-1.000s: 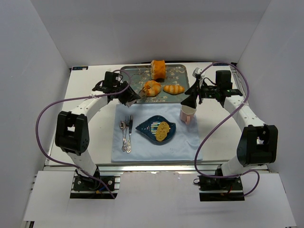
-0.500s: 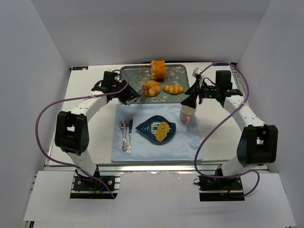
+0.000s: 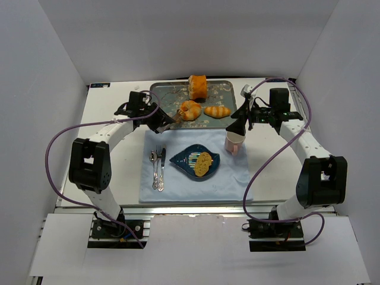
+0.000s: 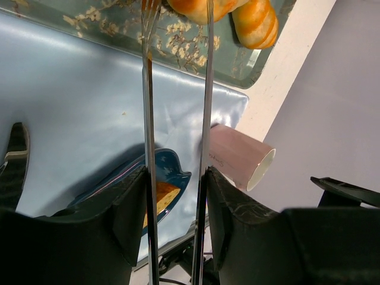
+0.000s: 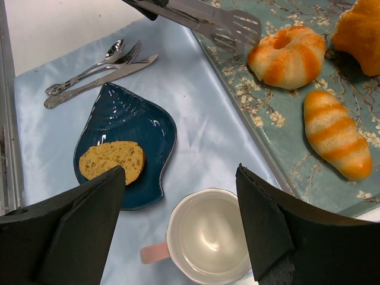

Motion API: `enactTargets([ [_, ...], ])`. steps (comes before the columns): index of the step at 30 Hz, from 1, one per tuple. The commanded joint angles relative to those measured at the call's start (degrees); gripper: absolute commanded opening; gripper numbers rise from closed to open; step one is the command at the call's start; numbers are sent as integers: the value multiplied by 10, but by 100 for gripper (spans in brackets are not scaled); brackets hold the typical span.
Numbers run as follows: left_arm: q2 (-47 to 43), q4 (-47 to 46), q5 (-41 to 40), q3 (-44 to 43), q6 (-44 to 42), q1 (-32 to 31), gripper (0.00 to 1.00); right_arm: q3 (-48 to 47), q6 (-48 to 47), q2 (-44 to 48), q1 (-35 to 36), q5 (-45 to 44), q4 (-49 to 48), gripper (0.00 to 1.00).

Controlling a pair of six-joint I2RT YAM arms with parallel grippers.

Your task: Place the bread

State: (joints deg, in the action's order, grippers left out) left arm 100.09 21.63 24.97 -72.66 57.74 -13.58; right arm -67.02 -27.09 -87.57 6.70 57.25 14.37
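Note:
Three breads lie on the floral tray (image 3: 163, 95): a round striped roll (image 3: 190, 110), a long roll (image 3: 217, 111) and a tall orange piece (image 3: 197, 86). My left gripper (image 3: 155, 119) is shut on metal tongs (image 4: 148, 107). Their tips (image 5: 237, 27) sit at the left edge of the round roll (image 5: 288, 56), not closed on it. A blue leaf-shaped plate (image 3: 185, 159) holds a bread slice (image 3: 203, 163). My right gripper (image 3: 238, 123) is open and empty, hovering over the pink cup (image 5: 211, 240).
A light blue cloth (image 3: 178, 187) covers the table's middle. A spoon, fork and knife (image 3: 158, 167) lie on it left of the plate. The pink cup (image 3: 233, 143) stands right of the plate. White walls close in the sides and back.
My left gripper has turned the tongs slightly at the round roll on the tray. The right arm has not moved.

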Motion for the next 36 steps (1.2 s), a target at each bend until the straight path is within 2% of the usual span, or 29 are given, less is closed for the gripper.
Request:
enactTargets([
  [1,2,-27,16,-4,9,3,53,4,6,16,-4,16,-20,80],
  [29,27,-83,32,21,49,3,52,10,8,18,-7,17,-26,80],
  [35,30,-102,38,32,59,3,42,12,9,20,-7,17,-26,80],
  [36,30,-104,39,32,59,3,36,11,9,20,-8,17,-27,80],
])
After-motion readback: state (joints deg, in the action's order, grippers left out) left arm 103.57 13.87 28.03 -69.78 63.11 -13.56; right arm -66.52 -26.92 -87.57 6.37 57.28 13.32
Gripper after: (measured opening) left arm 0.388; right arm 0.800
